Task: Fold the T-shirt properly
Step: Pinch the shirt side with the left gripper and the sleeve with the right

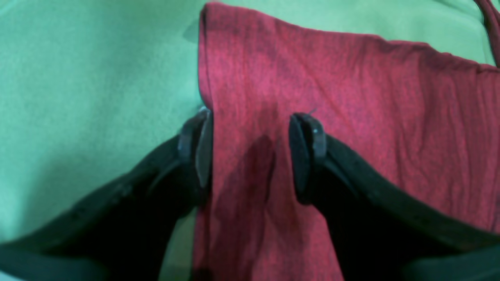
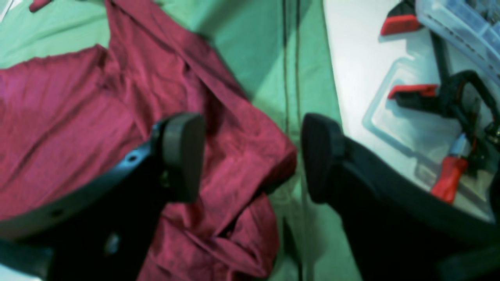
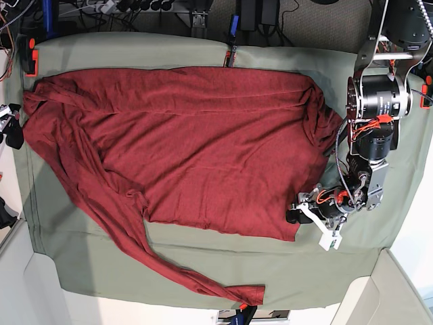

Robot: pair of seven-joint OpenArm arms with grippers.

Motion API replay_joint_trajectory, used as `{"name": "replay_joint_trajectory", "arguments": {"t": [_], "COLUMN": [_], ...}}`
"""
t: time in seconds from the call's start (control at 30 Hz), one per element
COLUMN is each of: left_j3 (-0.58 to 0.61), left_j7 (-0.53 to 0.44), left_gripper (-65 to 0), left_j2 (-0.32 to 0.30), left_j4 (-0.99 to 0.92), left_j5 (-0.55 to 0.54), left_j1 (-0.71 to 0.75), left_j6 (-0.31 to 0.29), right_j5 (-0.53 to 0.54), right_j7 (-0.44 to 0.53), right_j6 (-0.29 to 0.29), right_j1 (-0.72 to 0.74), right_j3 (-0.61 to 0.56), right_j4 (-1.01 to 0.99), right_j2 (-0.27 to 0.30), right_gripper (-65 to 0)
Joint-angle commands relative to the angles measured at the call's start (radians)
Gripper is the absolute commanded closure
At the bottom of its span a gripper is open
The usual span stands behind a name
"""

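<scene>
**Straddling the shirt's corner, left gripper open and holding nothing**

So the T-shirt (image 3: 196,142) is spread across most of the sage-green table cloth (image 3: 379,223), dark red and heathered, with one long sleeve trailing off toward the near edge of the table and ending in a cuff near the middle of that edge.

The left gripper (image 3: 298,215) is down low at the shirt's corner on the right side of the base view. From its wrist camera the left gripper (image 1: 250,152) has its jaws standing well apart with a strip of the red fabric (image 1: 312,117) running between them. One finger pad sits right at the fabric's folded edge, where red meets green cloth; the other is over the shirt itself. Nothing is pinched, the cloth just lies flat under the gap.

The right gripper (image 2: 252,156) is also wide open and holding nothing. It hovers over a rumpled, bunched-up end of the shirt (image 2: 129,101), one finger above the red knit, the other above the green cloth's edge. Just past that edge is a white surface with a clear plastic tray (image 2: 394,121) holding red-handled clamps (image 2: 449,177).
</scene>
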Motion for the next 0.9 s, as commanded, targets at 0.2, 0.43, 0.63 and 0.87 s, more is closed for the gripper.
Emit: {"name": "replay_joint_trajectory", "arguments": {"t": [0.2,0.43,0.63,0.87], "left_j3": [-0.001,-0.001,-0.001,-0.001], "left_j7": [0.058,0.102,0.121,0.122], "left_gripper": [-27.9,-27.9,-27.9,-27.9], "left_j2": [0.000,0.011,0.000,-0.017], "left_j4": [0.010,0.010,0.010,0.010], "left_j5": [-0.037,-0.038,-0.037,-0.034], "left_j1": [-0.021,-0.021,-0.015,-0.016], "left_j6": [-0.040,-0.040,-0.040,-0.040], "right_j5": [-0.090,-0.274,-0.328,-0.305], "right_j7": [0.092,0.158,0.237,0.235], "right_j6": [-0.002,-0.079,-0.095,-0.072], "right_j1": [0.137,0.403,0.621,0.658], "right_j3": [-0.103,-0.364,-0.580,-0.641], "right_j4": [0.003,-0.228,-0.687,-0.772], "right_j2": [0.042,0.054,0.045,0.038], "right_gripper": [-38.8,-38.8,-38.8,-38.8]}}
